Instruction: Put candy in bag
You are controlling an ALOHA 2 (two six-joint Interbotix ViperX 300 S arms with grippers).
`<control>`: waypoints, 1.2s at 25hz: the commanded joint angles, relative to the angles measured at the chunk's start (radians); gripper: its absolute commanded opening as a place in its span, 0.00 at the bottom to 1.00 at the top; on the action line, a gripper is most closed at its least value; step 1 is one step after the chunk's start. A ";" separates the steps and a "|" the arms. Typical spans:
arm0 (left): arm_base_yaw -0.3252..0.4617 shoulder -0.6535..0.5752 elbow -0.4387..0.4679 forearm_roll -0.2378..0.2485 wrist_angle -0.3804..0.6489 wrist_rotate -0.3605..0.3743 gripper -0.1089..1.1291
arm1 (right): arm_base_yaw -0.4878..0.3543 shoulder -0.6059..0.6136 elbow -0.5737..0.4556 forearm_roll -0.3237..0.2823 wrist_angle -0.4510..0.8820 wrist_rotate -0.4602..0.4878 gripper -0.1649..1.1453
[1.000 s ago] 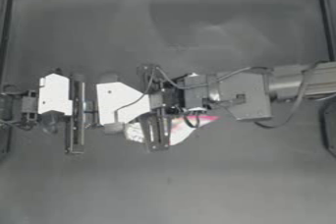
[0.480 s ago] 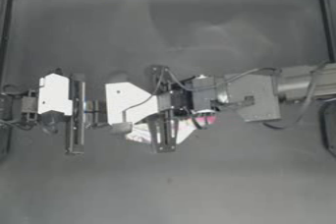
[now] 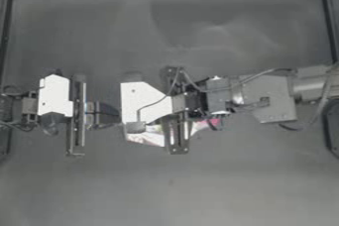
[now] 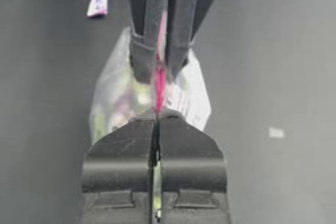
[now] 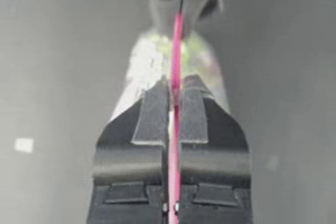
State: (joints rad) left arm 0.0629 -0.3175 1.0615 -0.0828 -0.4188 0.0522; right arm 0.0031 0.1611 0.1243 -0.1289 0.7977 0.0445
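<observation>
The bag [image 4: 141, 98] hangs near the middle of the table [image 3: 165, 31], clear plastic with colourful sweets showing through its lower part and a pink-red strip [image 5: 175, 51] running along its mouth. That strip is pinched at its left end and partway along, so the mouth is held flat and shut between the two grippers. The left gripper [image 4: 156, 120] reaches in from the table's left side and its jaws are pressed together on the strip, with only the thin pink line showing between them. The right gripper [image 5: 174, 88] comes in from the right side, facing the left one, and is likewise clamped tight on the same strip, its pads touching the plastic on either side. In the top view the bag [image 3: 155, 133] shows as a pale patch beneath the two meeting grippers, a little toward the table's near edge. The candy [image 4: 99, 0] lies apart from the bag on the bare table surface, a small wrapped piece with pink print, touched by neither gripper.
</observation>
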 commanded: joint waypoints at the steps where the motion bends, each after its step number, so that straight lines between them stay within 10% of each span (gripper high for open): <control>1: 0.000 -0.044 -0.005 0.002 -0.005 0.000 0.12 | 0.002 -0.049 0.038 -0.002 0.014 0.023 0.17; 30: 0.002 -0.038 0.006 0.002 -0.011 0.002 0.12 | 0.000 -0.282 0.350 -0.031 0.026 0.242 0.17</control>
State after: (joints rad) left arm 0.0629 -0.3175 1.0707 -0.0828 -0.4264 0.0522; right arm 0.0046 -0.0874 0.4617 -0.1595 0.7977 0.2777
